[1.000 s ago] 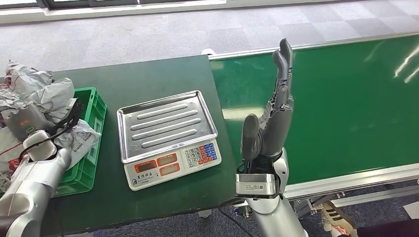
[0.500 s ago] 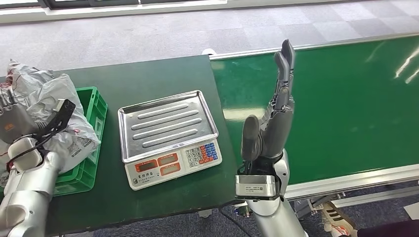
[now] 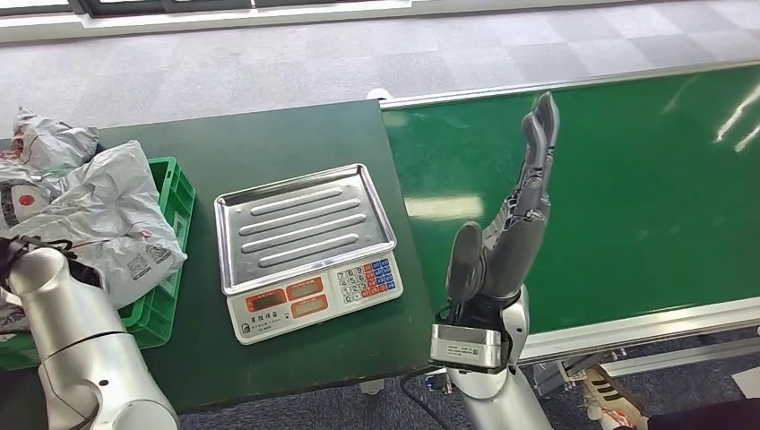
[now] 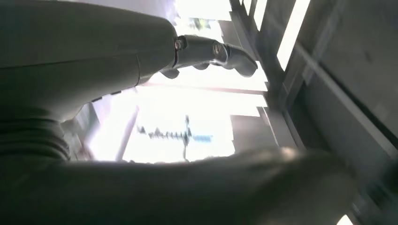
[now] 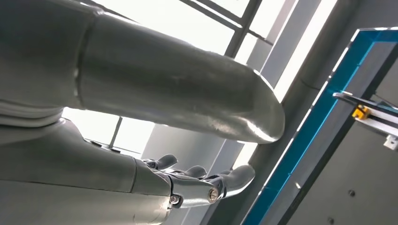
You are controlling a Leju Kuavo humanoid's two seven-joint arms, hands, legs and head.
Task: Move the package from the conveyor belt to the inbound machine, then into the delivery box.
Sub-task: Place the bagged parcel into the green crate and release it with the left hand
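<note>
bag (image 3: pixel 99 210): I see it in the bin (image 3: pixel 166 296) at 9 o'clock, done
scale (image 3: pixel 305 251): bare
right hand (image 3: pixel 506 233): spread, empty
left hand (image 4: pixel 141 61): fingers apart, empty

Right hand (image 5: pixel 141 140) with fingers (image 5: pixel 234 178) extended, apparently empty, before bright windows (image 5: pixel 187 28)

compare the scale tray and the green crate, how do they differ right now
The scale tray is bare, shiny ribbed metal; the green crate is plastic, overflowing with grey packages. The tray is shallow and sits on the scale beside the conveyor belt; the crate is deeper, at the table's far left. Both stand on the dark green table.
</note>
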